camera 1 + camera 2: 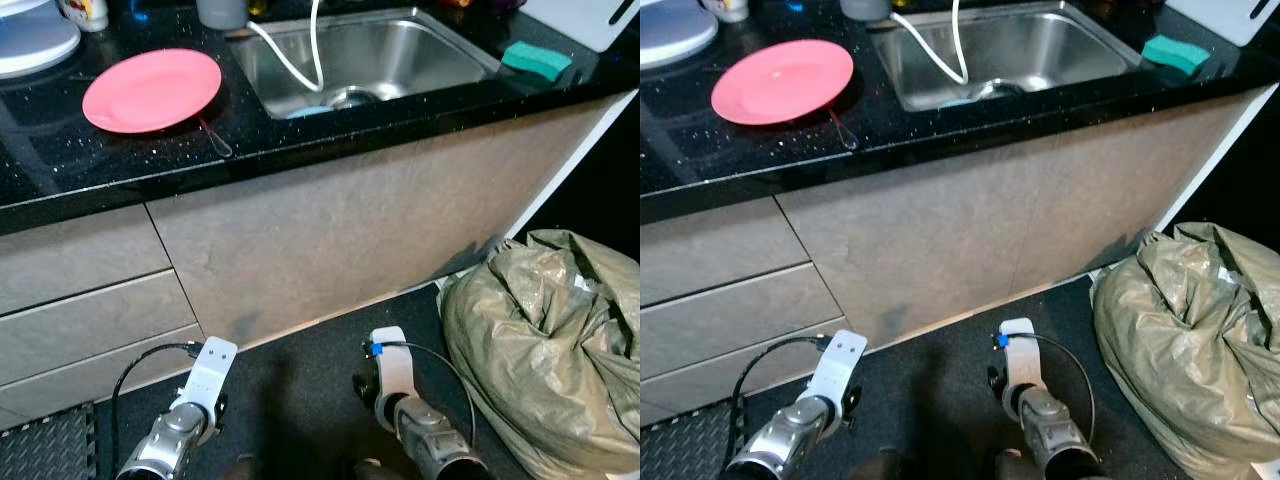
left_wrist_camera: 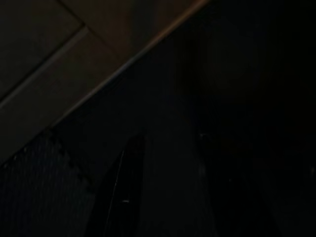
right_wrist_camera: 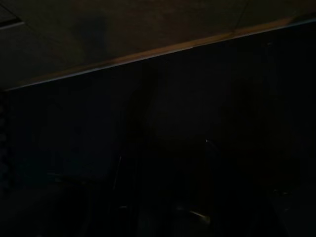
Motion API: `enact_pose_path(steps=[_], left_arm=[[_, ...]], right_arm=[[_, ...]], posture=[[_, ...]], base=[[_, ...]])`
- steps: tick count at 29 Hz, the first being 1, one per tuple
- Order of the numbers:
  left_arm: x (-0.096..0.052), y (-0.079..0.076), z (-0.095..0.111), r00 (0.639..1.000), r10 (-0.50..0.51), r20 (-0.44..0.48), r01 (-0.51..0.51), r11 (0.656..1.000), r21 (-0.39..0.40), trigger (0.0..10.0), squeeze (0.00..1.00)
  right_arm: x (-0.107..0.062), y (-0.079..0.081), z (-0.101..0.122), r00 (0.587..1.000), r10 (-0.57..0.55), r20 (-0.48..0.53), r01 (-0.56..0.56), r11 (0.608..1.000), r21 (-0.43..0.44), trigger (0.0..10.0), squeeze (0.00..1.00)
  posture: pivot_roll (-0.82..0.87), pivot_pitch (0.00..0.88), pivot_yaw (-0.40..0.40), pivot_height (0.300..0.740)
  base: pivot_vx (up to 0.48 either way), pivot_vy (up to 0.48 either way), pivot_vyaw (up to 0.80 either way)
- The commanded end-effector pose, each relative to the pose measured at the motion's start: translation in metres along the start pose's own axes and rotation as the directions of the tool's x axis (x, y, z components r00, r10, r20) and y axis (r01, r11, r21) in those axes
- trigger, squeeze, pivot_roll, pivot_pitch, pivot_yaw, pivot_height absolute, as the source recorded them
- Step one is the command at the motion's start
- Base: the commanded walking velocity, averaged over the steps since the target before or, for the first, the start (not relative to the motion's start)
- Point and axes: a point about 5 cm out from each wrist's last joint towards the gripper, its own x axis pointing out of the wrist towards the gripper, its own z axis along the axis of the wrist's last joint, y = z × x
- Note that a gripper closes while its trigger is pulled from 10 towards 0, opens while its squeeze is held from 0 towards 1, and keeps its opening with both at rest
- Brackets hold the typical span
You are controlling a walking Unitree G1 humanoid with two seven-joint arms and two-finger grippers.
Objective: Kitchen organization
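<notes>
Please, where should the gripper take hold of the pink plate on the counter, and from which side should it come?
Probably at the plate rim nearest the counter front edge, coming from the front. It lies flat, so only the thin raised rim offers a grip, one finger over and one under. A thin wire utensil pokes out from under the front right rim; grip left of it. Both arms hang idle.

Two silver arms, the left arm (image 1: 170, 435) and the right arm (image 1: 430, 435), each end in a white wrist block. A black cable (image 1: 135, 365) loops from each; the right carries a small blue tag (image 1: 377, 349).
</notes>
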Motion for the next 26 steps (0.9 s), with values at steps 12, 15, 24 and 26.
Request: enact_pose_path(steps=[12, 15, 24, 26], left_arm=[[0.003, -0.021, -0.027, 0.997, -0.002, -0.073, 0.005, 0.999, 0.039, 10.0, 0.00], [0.004, -0.021, -0.024, 0.999, 0.002, -0.054, -0.001, 1.000, 0.012, 10.0, 0.00], [0.002, -0.030, -0.028, 1.000, 0.002, -0.026, -0.002, 1.000, 0.016, 10.0, 0.00], [0.001, -0.033, -0.029, 1.000, 0.007, -0.019, -0.006, 0.999, 0.033, 10.0, 0.00]], right_arm=[[-0.008, -0.015, -0.036, 0.995, -0.050, -0.090, 0.048, 0.999, -0.019, 10.0, 0.00], [-0.008, -0.015, -0.036, 0.994, -0.049, -0.098, 0.046, 0.998, -0.033, 10.0, 0.00], [-0.007, -0.020, -0.029, 0.996, -0.013, -0.086, 0.004, 0.994, -0.112, 10.0, 0.00], [-0.007, -0.021, -0.030, 0.997, -0.005, -0.083, -0.005, 0.993, -0.119, 10.0, 0.00]], posture=[[-0.01, 0.038, 0.025, 0.740], [-0.01, 0.032, 0.016, 0.740], [-0.01, 0.057, -0.020, 0.740], [0.00, 0.070, -0.030, 0.740]], base=[[0.000, 0.000, 0.00], [0.000, 0.000, 0.00], [0.000, 0.000, 0.00], [0.000, 0.000, 0.00]])
